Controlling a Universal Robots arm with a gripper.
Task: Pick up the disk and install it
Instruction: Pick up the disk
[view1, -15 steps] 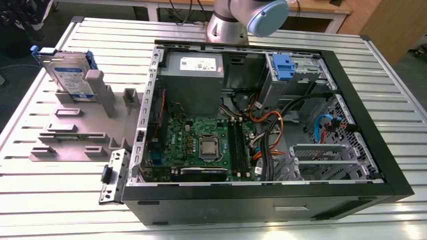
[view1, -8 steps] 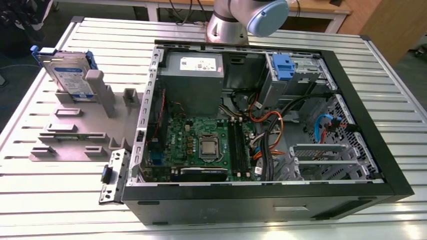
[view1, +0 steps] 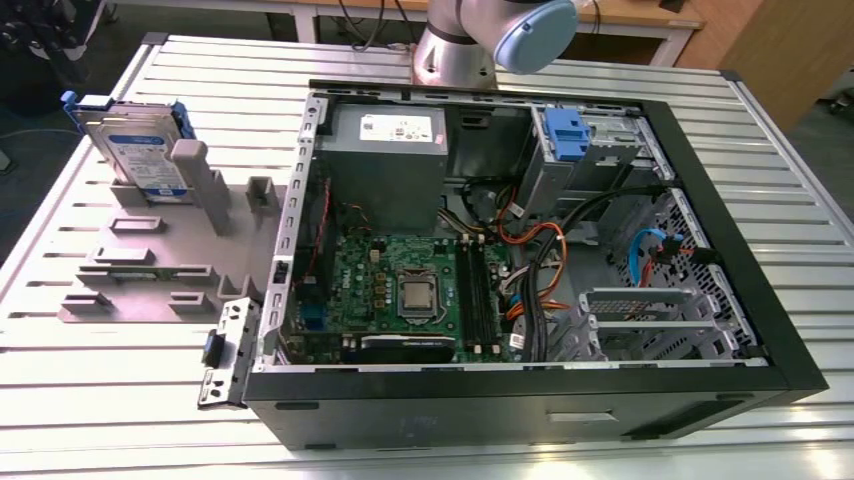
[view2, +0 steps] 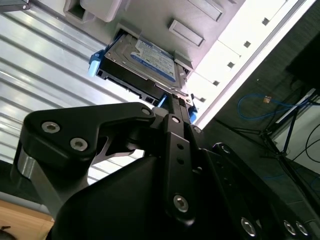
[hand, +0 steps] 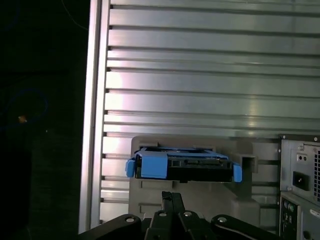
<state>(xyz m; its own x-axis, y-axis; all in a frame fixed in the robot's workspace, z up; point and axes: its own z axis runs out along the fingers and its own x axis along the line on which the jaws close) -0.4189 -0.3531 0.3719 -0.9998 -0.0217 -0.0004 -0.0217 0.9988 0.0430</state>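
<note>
The disk (view1: 134, 148), a silver hard drive with a blue-and-white label in a blue carrier frame, stands on edge in a grey holder (view1: 147, 262) on the exterior view's left, outside the computer case. Both wrist views look down at it: the disk (hand: 184, 165) edge-on, and the disk (view2: 146, 61) with its label showing. My black gripper (hand: 173, 197) hangs above it and apart from it, its fingers (view2: 175, 107) together with nothing between them. The grey holder (hand: 240, 200) sits under the drive.
An open computer case (view1: 750, 255) lies on the slatted metal table (view1: 120, 400), with motherboard, cables and a grey power supply (view1: 387, 150). A blue plastic clip (view1: 567, 135) sits in the case's far drive bay. The arm's base (view1: 487, 40) stands behind the case.
</note>
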